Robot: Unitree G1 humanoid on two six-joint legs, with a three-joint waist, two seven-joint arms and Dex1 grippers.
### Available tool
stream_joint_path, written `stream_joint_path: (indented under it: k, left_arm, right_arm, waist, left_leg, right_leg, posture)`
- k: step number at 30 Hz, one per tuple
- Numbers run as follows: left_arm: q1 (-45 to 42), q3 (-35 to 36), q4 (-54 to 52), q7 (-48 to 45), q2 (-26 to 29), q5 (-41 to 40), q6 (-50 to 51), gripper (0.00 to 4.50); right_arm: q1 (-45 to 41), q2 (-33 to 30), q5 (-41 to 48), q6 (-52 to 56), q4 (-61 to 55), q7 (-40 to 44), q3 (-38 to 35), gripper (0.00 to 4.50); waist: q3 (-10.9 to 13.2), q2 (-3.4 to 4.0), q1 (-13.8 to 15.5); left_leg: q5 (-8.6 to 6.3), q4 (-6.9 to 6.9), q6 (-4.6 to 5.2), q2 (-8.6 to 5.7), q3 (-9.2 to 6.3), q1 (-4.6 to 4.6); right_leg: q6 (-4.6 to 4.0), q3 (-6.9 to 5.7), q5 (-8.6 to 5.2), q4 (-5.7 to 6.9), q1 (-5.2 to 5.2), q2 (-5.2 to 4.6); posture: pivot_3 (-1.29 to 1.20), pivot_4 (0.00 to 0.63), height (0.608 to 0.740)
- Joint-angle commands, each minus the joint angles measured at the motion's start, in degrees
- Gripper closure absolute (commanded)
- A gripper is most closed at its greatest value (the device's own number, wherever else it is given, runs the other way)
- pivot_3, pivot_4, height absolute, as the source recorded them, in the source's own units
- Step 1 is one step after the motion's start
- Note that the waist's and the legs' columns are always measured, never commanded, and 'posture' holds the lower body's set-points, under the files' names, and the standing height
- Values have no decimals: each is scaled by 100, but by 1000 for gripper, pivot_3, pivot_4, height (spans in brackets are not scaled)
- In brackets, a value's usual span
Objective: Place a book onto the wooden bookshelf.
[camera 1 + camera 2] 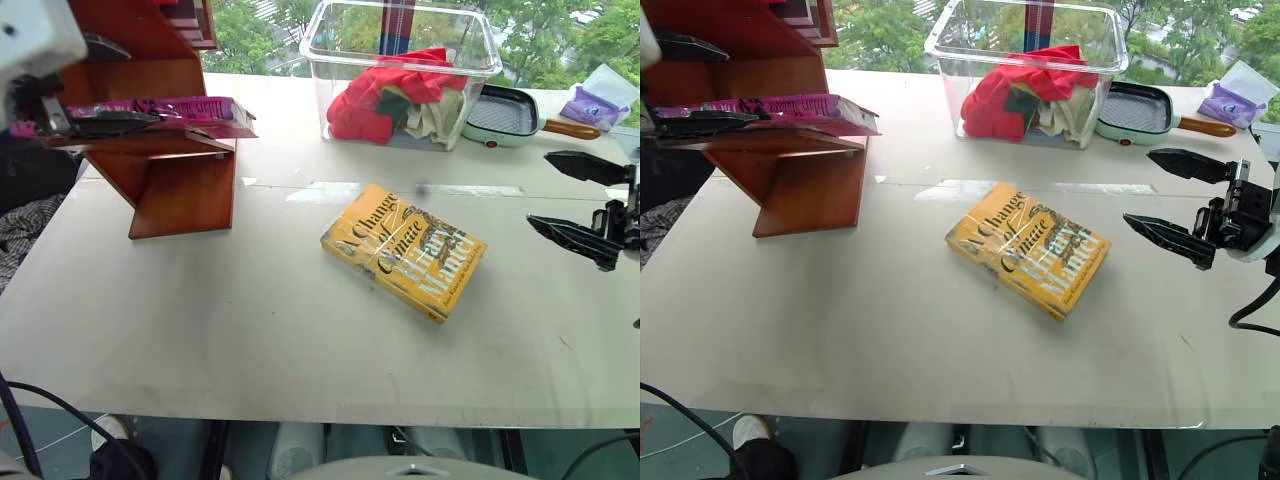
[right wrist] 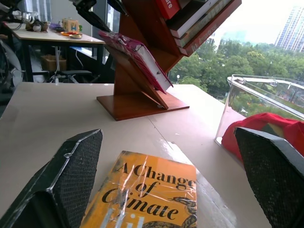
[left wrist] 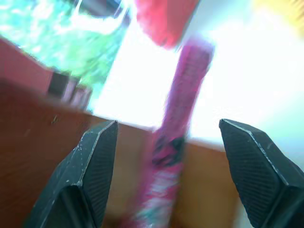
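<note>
The pink book (image 1: 175,112) lies flat on a slanted shelf of the wooden bookshelf (image 1: 185,190) at the far left of the table. My left gripper (image 1: 100,85) is open around the book's near end, one black finger above it and one along its lower side. In the left wrist view the book (image 3: 185,80) stands between the fingers (image 3: 95,156) with a gap on each side. My right gripper (image 1: 540,190) hovers open and empty over the table's right side, beyond the yellow book (image 1: 403,250).
A yellow "A Change of Climate" book lies mid-table. Behind it stands a clear plastic bin (image 1: 320,60) with red and pale cloths. A mint pan (image 1: 505,115) and a purple bag (image 1: 595,100) sit at the back right. More books (image 2: 190,19) fill the upper shelves.
</note>
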Motion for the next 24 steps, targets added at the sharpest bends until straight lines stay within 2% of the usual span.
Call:
stream_joint_path:
  k: [1,4,6,8,9,10,12,15,18,24]
  left_arm:
    - [-668,352,-791,368,-297,-1502,1561,1020]
    - [-768,419,-1362,1088,-976,-2302,2354,1020]
    - [-500,489,-1738,1621,-1464,-2610,2634,1020]
    - [459,489,-2371,2345,-2375,-2626,2389,1020]
    - [1055,352,-2661,2748,-2820,-2228,1946,1020]
    - [1474,264,-2864,3028,-3116,-1931,1624,1020]
    - [2058,269,-2843,3196,-3520,-2039,1617,1020]
    - [2976,92,-2857,3162,-3801,-1820,1204,1020]
    - [3873,-73,-2800,2922,-3688,-1400,655,1020]
    - [5406,408,-1896,2352,-3493,-828,-406,1020]
  right_arm:
    - [33,-172,140,84,-178,-64,-292,0]
    - [213,-230,186,146,-224,-72,-445,0]
    - [395,-243,203,164,-287,-77,-541,0]
    - [737,-229,164,164,-404,-105,-727,0]
    - [945,-221,133,167,-468,-127,-839,0]
    - [1096,-215,119,170,-524,-150,-916,0]
    - [1457,-215,-23,110,-577,-127,-1010,0]
    - [2029,-149,-387,-24,-619,-251,-1139,0]
    - [2614,-122,-835,-184,-669,-349,-1202,0]
    - [3606,18,-1650,-781,-423,-422,-1322,0]
  waist:
    - [0,0,27]
    - [-6,9,52]
    - [-10,15,47]
    - [-29,39,34]
    - [-43,59,31]
    - [-46,64,24]
    - [-37,39,-2]
    - [-44,27,-14]
    - [-53,31,-1]
    - [-58,28,24]
  left_leg:
    - [0,1,1,0,-2,1]
    - [-1,5,2,-2,-8,12]
    - [0,7,0,-3,-16,15]
    - [5,14,-8,-2,-21,14]
    - [6,12,-10,-3,-19,21]
    - [8,11,-14,-8,-17,31]
    - [10,6,-18,-10,-19,32]
    - [9,3,-16,-5,-30,28]
    - [4,-2,-7,-9,-23,39]
    - [-2,-2,4,-10,-13,59]
  right_leg:
    - [0,0,0,0,2,0]
    - [0,-3,0,3,15,-1]
    - [0,-6,0,5,22,-1]
    - [-1,-8,1,9,23,1]
    - [0,-2,2,5,29,-1]
    - [0,7,1,6,36,-2]
    - [-1,18,2,4,33,3]
    - [-3,16,2,3,23,13]
    - [-3,20,2,2,30,9]
    - [-4,27,0,-3,44,8]
  posture:
    - [0,150,714]
    - [0,150,714]
    - [0,150,714]
    - [0,150,714]
    - [0,150,714]
    - [0,150,714]
    - [0,150,714]
    - [0,150,714]
    - [0,150,714]
    - [0,150,714]
